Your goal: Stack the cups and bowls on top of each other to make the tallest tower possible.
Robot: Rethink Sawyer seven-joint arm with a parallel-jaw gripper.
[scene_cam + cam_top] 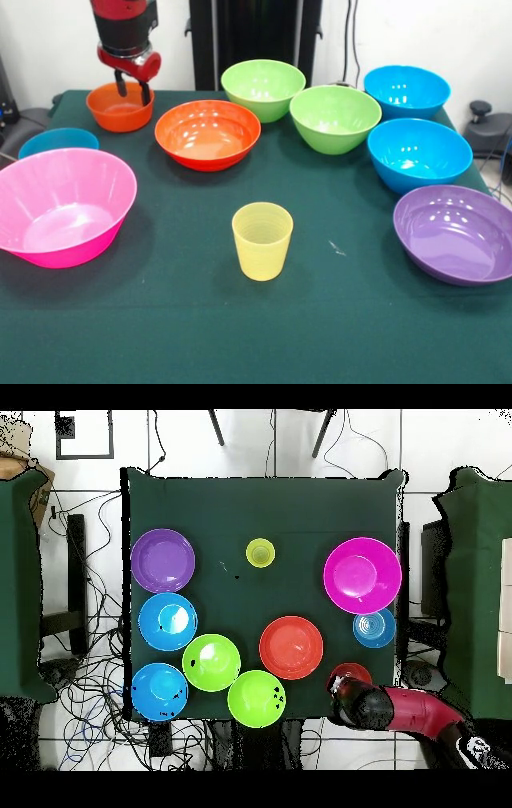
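Note:
No tower shows; every bowl stands alone on the green table. My gripper hangs open over the small orange bowl at the far left, fingertips at its rim and holding nothing. In the overhead view the gripper covers part of that bowl. The pale-yellow cup stands upright at the near middle and shows from above too. The big pink bowl sits near left, with the large orange bowl behind the cup.
Two lime green bowls sit at the far middle. Two blue bowls and the purple bowl line the right side. A small blue bowl sits behind the pink one.

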